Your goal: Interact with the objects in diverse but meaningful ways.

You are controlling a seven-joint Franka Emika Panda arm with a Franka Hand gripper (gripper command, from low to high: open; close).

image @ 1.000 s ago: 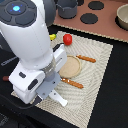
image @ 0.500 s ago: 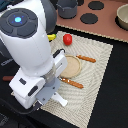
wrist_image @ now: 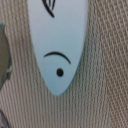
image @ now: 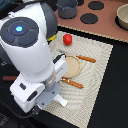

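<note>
You are low over the mat (image: 100, 60), the wrist view filled by the fish (wrist_image: 60, 45) lying flat on it. This looks like an approach to grasp. Gripper jaws are hidden, state unknown. Next, centre on the fish and descend squarely.

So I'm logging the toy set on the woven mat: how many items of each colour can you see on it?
Red: 1, the tomato
Tan: 1, the round disc
Orange-brown: 2, the stick beside the disc and the second stick
White: 1, the fish-shaped piece, largely hidden under the arm in the exterior view
Yellow: 1, the piece at the mat's edge
Total: 6
</note>
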